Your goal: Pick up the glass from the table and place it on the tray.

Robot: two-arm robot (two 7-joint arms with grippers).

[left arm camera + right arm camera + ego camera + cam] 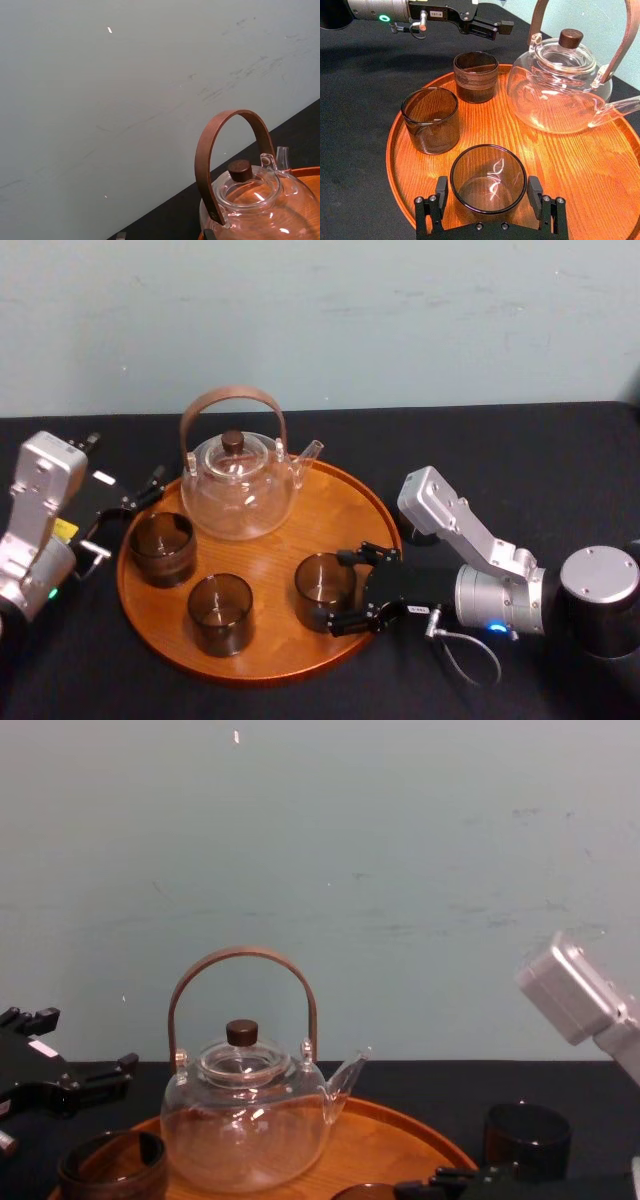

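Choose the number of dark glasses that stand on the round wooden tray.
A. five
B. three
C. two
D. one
B: on the tray stand the left glass, the middle glass and the right glass, which sits at the right tool; the left tool is parked by the tray's left rim.

Back of the tray point(340, 495): taken up by the glass teapot point(238, 490).
Middle: bare wood is left.
Front: left glass point(162, 548), middle glass point(220, 612), right glass point(315, 580), narrow gaps between.
Right side: barred by the right gripper point(340, 592) around the right glass.
Left rim: crowded by the left gripper point(140, 495).
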